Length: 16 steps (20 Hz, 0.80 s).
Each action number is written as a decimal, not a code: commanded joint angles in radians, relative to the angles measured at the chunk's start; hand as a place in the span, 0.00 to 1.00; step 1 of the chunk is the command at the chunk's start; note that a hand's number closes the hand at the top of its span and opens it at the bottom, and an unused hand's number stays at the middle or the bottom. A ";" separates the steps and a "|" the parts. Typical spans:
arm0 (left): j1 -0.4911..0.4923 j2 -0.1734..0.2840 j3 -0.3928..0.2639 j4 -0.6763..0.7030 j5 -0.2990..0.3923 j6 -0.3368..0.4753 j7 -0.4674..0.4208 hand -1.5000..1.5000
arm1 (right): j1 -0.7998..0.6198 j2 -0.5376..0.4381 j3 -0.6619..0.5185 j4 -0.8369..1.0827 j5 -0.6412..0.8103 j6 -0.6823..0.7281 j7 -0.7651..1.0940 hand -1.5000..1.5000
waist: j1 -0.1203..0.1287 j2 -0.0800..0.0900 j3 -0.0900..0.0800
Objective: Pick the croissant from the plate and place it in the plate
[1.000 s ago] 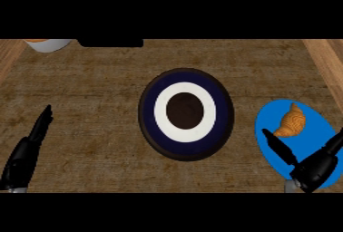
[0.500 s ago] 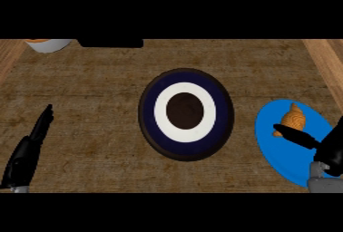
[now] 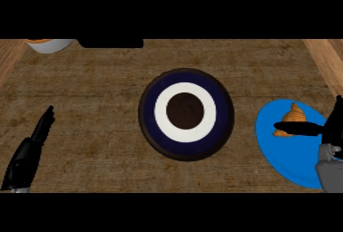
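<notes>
A golden croissant [image 3: 292,116] lies on the bright blue plate [image 3: 281,154] at the right edge of the counter. My right hand [image 3: 328,129] hovers over that plate, its thumb [image 3: 298,128] stretched leftward across the croissant's lower part and its fingers straight up along the frame edge; nothing is gripped. In the counter's middle sits a dark blue plate [image 3: 150,118] with a white ring and a brown centre. My left hand [image 3: 30,152] rests open at the lower left, fingers pointing up.
A white bowl [image 3: 48,44] with something orange in it stands at the top left corner. A black object [image 3: 110,43] sits along the top edge. Wooden strips border the counter left and right.
My right hand has moved up and to the right over the blue plate, and its thumb now lies across the croissant. The left hand has stayed put.
</notes>
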 commanded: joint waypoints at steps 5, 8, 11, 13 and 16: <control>0.054 -0.055 0.006 -0.086 -0.061 0.006 0.035 0.50 | 0.034 -0.006 -0.054 0.019 -0.055 0.124 -0.015 0.00 | -0.003 0.000 0.002; 0.045 -0.052 0.031 -0.089 -0.059 -0.026 0.036 0.50 | 0.014 0.024 -0.056 0.106 -0.069 0.124 -0.084 0.00 | -0.001 0.000 0.002; 0.034 -0.074 0.050 -0.066 -0.079 -0.046 0.027 0.50 | -0.012 0.020 -0.085 0.090 -0.099 0.186 -0.074 0.00 | -0.002 0.000 0.002; 0.027 -0.062 0.085 -0.054 -0.071 -0.071 0.018 0.50 | -0.049 0.021 -0.115 0.180 -0.122 0.185 -0.127 0.00 | -0.001 0.001 0.002; 0.015 -0.104 0.075 -0.032 -0.103 -0.056 0.005 0.50 | -0.110 0.053 -0.109 0.283 -0.096 0.163 -0.136 0.00 | 0.000 0.001 0.002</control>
